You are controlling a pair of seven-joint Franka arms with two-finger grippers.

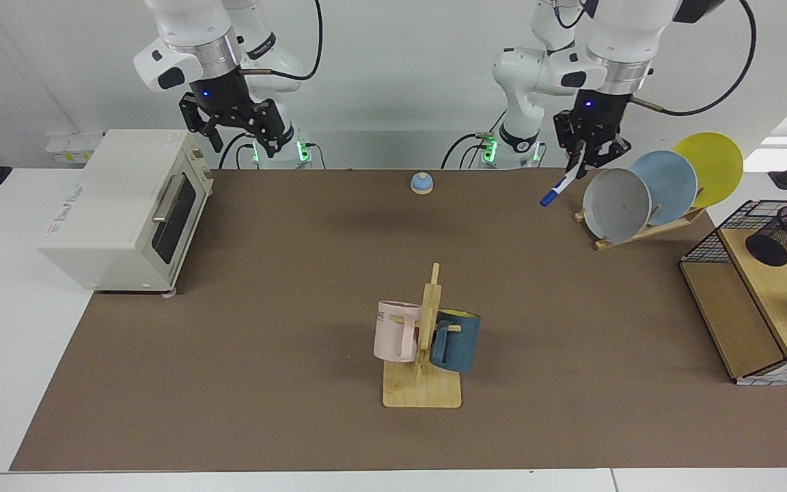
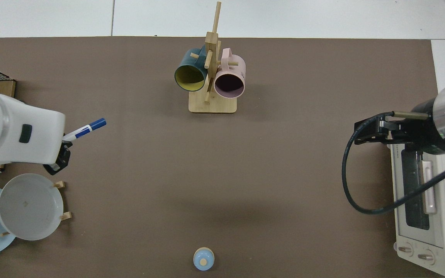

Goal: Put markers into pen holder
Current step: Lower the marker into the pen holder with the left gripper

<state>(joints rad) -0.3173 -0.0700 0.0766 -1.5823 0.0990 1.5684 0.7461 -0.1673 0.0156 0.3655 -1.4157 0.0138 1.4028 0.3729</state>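
A white marker (image 1: 559, 186) with a blue cap hangs slanted above the mat, cap end down, just left of the grey plate. My left gripper (image 1: 581, 164) is shut on its upper end. In the top view the marker (image 2: 85, 129) sticks out from under the left arm's white wrist, which hides the fingers. The black mesh pen holder (image 1: 786, 234) sits on the wooden shelf of the wire basket at the far right, well apart from the marker. My right gripper (image 1: 240, 137) hovers open and empty above the mat beside the toaster oven.
A toaster oven (image 1: 127, 205) stands at the facing view's left. A wooden mug rack (image 1: 424, 383) with a pink and a blue mug stands mid-table. A plate rack (image 1: 646, 229) holds three plates beside the wire basket (image 1: 701, 249). A small blue bell (image 1: 421, 182) sits at the back.
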